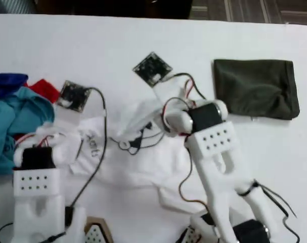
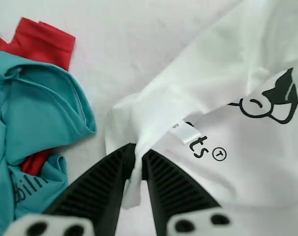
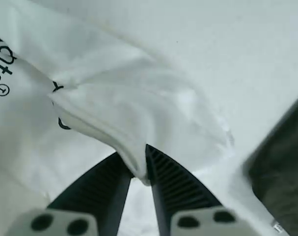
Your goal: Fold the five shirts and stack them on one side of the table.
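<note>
Cloth of the white shirt (image 1: 135, 162), lying mid-table (image 1: 92, 45), looks thin, light and floppy, so it will likely sag unless held by hems or corners. The left hand (image 2: 138, 164) and the right hand (image 3: 139, 167) are each clenched on a fold of its edge.

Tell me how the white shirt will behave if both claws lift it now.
Probably floppy: the white shirt bunches into soft folds where the left claw and right claw pinch it. It will likely sag between the two grips, since only thin edges are held. It looks light, so it should drag rather than resist.
</note>
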